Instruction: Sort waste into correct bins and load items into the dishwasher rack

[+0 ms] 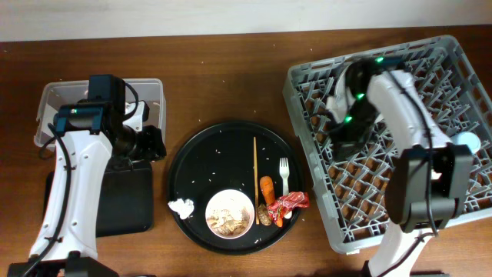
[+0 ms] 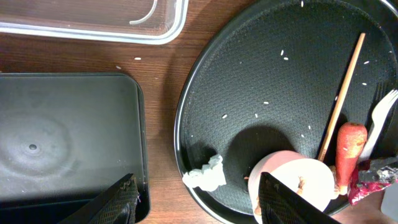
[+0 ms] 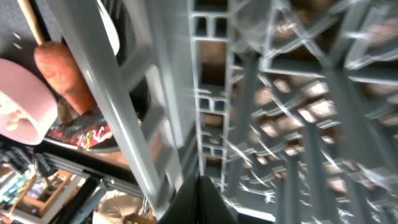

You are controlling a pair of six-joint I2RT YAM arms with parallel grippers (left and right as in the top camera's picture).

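Observation:
On the round black tray (image 1: 192,154) lie a pink bowl (image 1: 229,213) holding beige scraps, a white tissue wad (image 1: 181,206), a chopstick (image 1: 255,165), a white fork (image 1: 284,175), a carrot piece (image 1: 267,188), a red wrapper (image 1: 290,203) and a brown lump (image 1: 264,216). My left gripper (image 1: 151,143) is open and empty between the clear tub (image 1: 54,96) and the flat black tray (image 1: 127,200); in its wrist view the open jaws (image 2: 199,205) frame the tissue wad (image 2: 205,175). My right gripper (image 1: 340,141) is over the grey rack (image 1: 307,177), shut and empty (image 3: 202,202).
A pale blue cup (image 1: 468,141) sits at the rack's right side. The left wrist view shows the bowl (image 2: 301,186), carrot (image 2: 350,148), chopstick (image 2: 341,99) and flat black tray (image 2: 62,137). The right wrist view is blurred; the carrot (image 3: 62,74) shows past the rack wall.

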